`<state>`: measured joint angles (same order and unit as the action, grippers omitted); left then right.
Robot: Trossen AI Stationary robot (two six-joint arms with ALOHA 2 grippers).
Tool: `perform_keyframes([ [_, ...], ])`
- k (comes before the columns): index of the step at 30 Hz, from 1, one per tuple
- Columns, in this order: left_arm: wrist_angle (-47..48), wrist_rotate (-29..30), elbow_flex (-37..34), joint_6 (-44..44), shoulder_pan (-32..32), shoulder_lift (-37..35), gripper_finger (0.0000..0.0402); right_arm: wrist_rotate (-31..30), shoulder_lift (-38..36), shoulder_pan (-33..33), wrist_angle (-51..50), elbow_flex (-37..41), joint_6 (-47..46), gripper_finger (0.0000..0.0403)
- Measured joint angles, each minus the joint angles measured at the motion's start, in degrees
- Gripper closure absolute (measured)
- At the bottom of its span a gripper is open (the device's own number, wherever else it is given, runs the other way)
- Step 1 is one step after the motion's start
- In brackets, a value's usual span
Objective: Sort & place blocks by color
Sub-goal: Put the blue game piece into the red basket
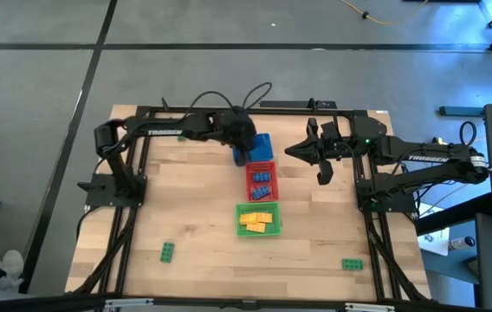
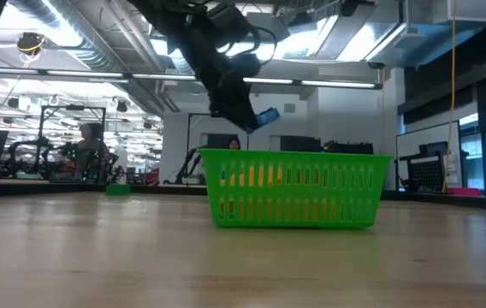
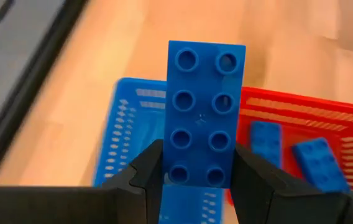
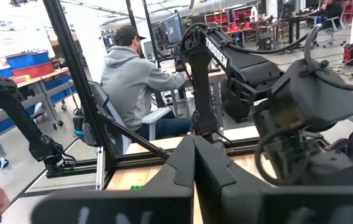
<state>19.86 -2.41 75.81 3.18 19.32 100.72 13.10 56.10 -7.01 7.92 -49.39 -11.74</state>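
My left gripper (image 3: pixel 198 163) is shut on a blue studded block (image 3: pixel 202 106) and hangs over the blue basket (image 1: pixel 262 144) at the table's far middle. In the low view the block (image 2: pixel 266 117) shows high above the green basket (image 2: pixel 294 188). The red basket (image 1: pixel 262 180) holds several blue blocks (image 3: pixel 316 162), and the green basket (image 1: pixel 257 218) holds yellow blocks (image 1: pixel 257 222). Two green blocks (image 1: pixel 168 251) (image 1: pixel 352 263) lie flat on the table near its front edge. My right gripper (image 4: pixel 194 149) is shut and empty, held level above the table's far right. My left gripper pinches the blue block's two long sides (image 3: pixel 175 169) between its two fingers (image 3: pixel 148 171), at the block's end nearest the wrist. The fingers slant down from the table's left and lie along the block. The block juts out past the fingertips, studs up, clear above the blue basket.
The three baskets stand in a row from far to near at the table's middle. A black frame (image 1: pixel 229 111) runs round the table. Bare wood lies to either side of the baskets. A person in a grey hoodie (image 4: pixel 133 81) sits beyond the table.
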Motion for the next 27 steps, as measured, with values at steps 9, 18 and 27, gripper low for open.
perform_keyframes([
  [9,-1.22,1.73,0.08,-2.50,-8.44,1.83,0.0271,-1.09,0.00,0.00,-0.04,0.00,0.12,0.0402],
  [18,-2.91,4.63,0.02,-4.56,-15.38,7.24,0.0272,-1.14,0.00,0.00,-0.04,0.00,0.12,0.0402],
  [27,-3.16,7.80,0.02,-5.03,-15.86,10.88,0.0272,-1.11,0.00,0.00,-0.04,0.00,-0.05,0.0402],
])
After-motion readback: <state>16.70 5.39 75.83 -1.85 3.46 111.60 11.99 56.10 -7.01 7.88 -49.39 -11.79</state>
